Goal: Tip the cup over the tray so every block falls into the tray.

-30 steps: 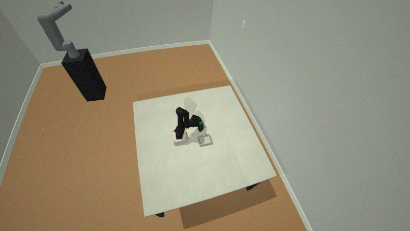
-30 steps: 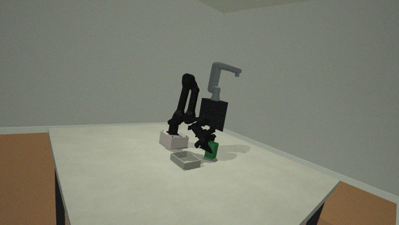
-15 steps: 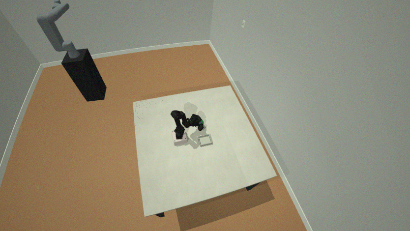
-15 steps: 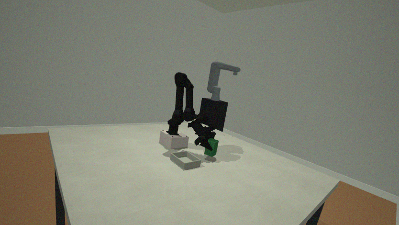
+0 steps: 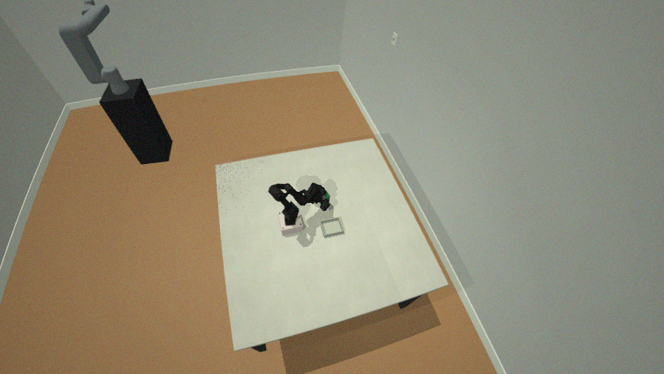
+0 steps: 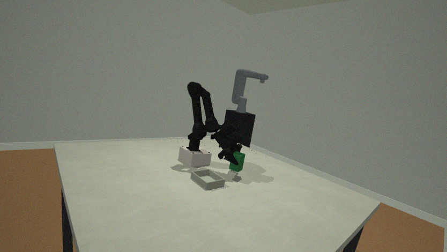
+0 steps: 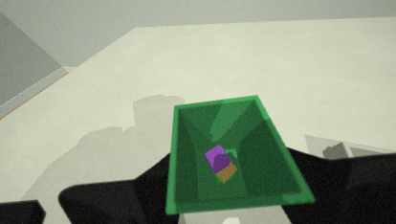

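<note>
Counting 1 table [image 5: 279, 287] [image 6: 156, 213] [image 7: 239, 53], 1 tray [image 5: 333, 235] [image 6: 215, 185] [image 7: 350, 149], 1 green cup [image 5: 327, 196] [image 6: 239, 164] [image 7: 265, 168], 1 gripper [image 5: 326, 200] [image 6: 238, 158] [image 7: 216, 142], 2 arms [image 5: 277, 192] [image 6: 196, 106], at least 2 blocks [image 7: 215, 155]: 1 purple, 1 orange.

Grey arm [image 5: 79, 44] [image 6: 240, 86] atop black pedestal [image 5: 139, 125] [image 6: 247, 128]; wall outlet [image 5: 393, 38].

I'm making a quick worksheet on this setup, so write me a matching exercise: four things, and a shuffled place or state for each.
1. green cup
2. shallow tray
3. purple block
4. black arm's jaws

A. inside the cup
B. shut on the cup
C. held above the table
D. resting on the table

Pairs: 1-C, 2-D, 3-A, 4-B
</note>
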Controlling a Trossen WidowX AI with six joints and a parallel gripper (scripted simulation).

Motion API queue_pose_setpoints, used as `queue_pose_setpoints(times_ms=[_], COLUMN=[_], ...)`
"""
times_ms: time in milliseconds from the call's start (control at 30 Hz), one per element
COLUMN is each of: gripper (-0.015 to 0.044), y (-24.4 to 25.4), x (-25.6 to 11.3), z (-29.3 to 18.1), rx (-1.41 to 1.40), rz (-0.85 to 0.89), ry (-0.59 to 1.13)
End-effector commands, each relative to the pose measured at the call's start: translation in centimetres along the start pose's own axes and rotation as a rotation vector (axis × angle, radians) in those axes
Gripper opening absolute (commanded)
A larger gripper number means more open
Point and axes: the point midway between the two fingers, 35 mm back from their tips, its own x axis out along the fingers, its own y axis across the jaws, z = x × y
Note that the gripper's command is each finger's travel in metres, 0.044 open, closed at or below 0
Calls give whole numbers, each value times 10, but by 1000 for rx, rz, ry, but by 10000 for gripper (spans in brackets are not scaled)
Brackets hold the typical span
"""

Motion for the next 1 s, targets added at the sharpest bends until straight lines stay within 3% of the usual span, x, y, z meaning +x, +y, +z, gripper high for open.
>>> queue_pose_setpoints(times_ms=[0,400,967], gripper=[0,0,0], y=[1,0,-63], x=[-2,-5,-7], z=[11,20,26], rx=[-5,-1,114], rz=[6,0,-167], ry=[-15,-15,-14])
